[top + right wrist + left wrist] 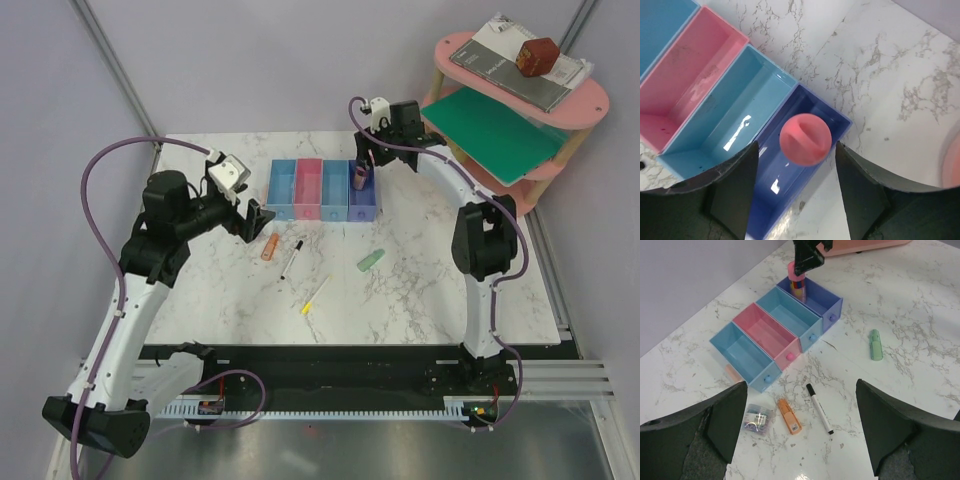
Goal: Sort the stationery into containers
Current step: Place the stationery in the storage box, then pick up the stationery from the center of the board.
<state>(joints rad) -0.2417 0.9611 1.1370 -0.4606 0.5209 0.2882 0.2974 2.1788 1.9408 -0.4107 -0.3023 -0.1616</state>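
Note:
The containers are a joined row of four open bins (322, 190), light blue, pink, light blue and periwinkle. A pink stubby item (805, 139) stands on end in the periwinkle bin (771, 172). My right gripper (797, 185) hangs over it, open, with both fingers clear of it. My left gripper (800, 425) is open and empty above the table. Below it lie an orange highlighter (789, 416), a black-white pen (819, 408) and a small clear box of clips (758, 418). A pale green highlighter (370, 261) and a yellow-white pen (315, 296) lie further right. The other three bins look empty.
A pink round shelf (560, 105) with books and a green board stands at the back right, beside the right arm. A peach stub (732, 374) lies against the left side of the leftmost bin. The table's front edge runs just before the arm bases.

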